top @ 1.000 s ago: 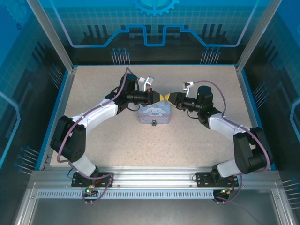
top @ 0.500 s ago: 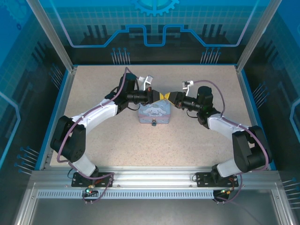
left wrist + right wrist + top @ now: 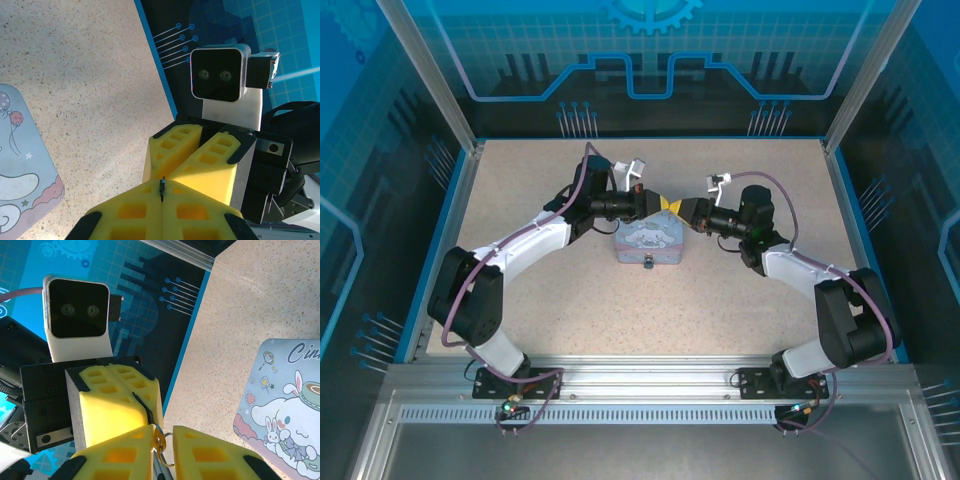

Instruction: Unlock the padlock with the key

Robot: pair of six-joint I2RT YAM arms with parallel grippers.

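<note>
While left fingers (image 3: 131, 211) clamp, right fingers (image 3: 119, 456) touch them.

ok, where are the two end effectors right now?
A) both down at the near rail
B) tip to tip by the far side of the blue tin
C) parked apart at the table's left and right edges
B: seen from the top, the left end effector and right end effector meet tip to tip at the far edge of the blue tin.
</note>
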